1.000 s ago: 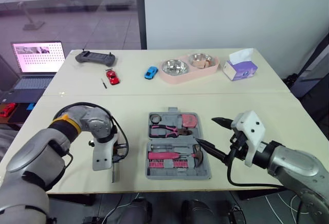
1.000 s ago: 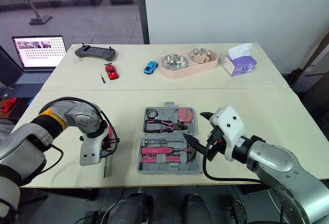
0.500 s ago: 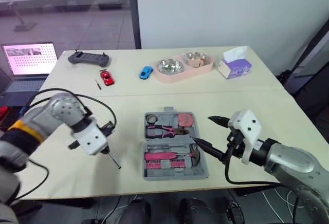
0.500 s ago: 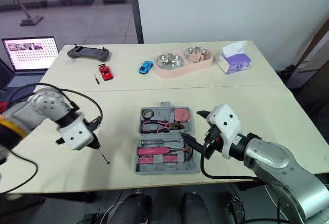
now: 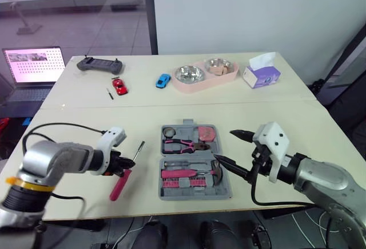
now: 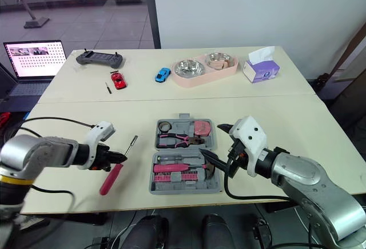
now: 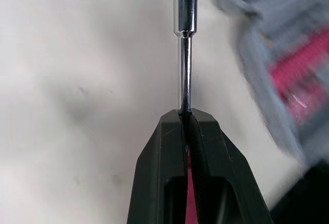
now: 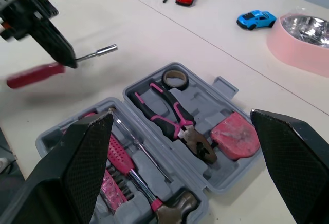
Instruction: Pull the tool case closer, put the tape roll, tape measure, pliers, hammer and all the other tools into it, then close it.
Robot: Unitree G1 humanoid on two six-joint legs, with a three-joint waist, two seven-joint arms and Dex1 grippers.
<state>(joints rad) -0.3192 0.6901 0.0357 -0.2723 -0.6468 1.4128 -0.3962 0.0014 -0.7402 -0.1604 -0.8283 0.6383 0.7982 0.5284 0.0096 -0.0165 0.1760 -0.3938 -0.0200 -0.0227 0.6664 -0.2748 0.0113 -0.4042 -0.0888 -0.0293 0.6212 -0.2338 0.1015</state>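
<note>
My left pincer [image 5: 129, 164] is clamped on the pink-handled, chrome-shaft screwdriver [image 5: 118, 185]. Its tip points to 1 o'clock and its handle to 7, at 9 o'clock of the open grey plastic tool case [image 5: 194, 163]. There's bare cream table [image 5: 150, 176] between them, and my right pincer [image 5: 224, 145] gapes wide.

L claw [image 5: 127, 163] swung screwdriver [image 5: 119, 184] tip up, forward.

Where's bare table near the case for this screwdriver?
Bare: the strip between the tool case and the red toy car, blue toy car and pink bowl tray; left of the case, around the left gripper. Crowded: the case's right side, at the right gripper.
</note>
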